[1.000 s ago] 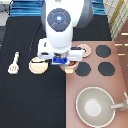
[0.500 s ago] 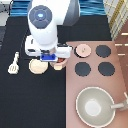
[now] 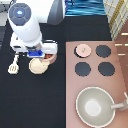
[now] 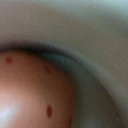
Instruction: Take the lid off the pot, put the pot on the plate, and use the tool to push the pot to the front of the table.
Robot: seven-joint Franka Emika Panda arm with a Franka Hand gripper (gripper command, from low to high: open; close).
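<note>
Leftmost, at nine o'clock on my black table (image 3: 55,100), the tool (image 3: 14,65) lies with its long axis running twelve to six. Just beside it sits the plate (image 3: 36,66). My gripper (image 3: 42,54) holds the pot (image 3: 48,57) at the plate's one o'clock edge. Farther right, the lid (image 3: 83,49) rests on a stove (image 3: 95,80) burner.

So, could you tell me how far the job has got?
Done: the lid lies on the stove, off the pot. In hand: the gripper holds the pot, beside the plate. Left: the pot is not on the plate; the tool lies untouched.
</note>
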